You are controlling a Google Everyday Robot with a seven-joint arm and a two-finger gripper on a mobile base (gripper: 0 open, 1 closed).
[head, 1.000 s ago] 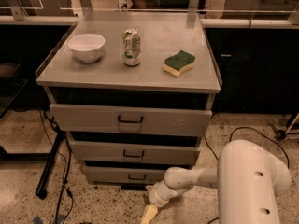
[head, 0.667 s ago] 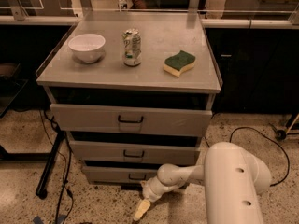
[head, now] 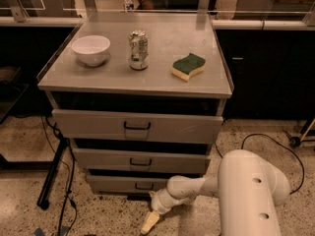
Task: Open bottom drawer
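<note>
The bottom drawer (head: 115,184) is the narrowest grey front at the foot of the cabinet, with a small black pull handle (head: 144,186). It sits almost flush, sticking out only slightly under the middle drawer (head: 140,160). My gripper (head: 150,222) hangs low near the floor, just below and in front of the bottom drawer, a little right of its handle and apart from it. My white arm (head: 197,187) reaches to it from the lower right.
The top drawer (head: 137,126) is the widest. On the cabinet top (head: 162,77) stand a white bowl (head: 91,49), a can (head: 138,49) and a green-yellow sponge (head: 188,66). Cables (head: 64,200) lie on the floor at left, another (head: 268,139) at right.
My gripper and forearm have shifted a little to the left, low along the floor under the bottom drawer. The drawers have not moved.
</note>
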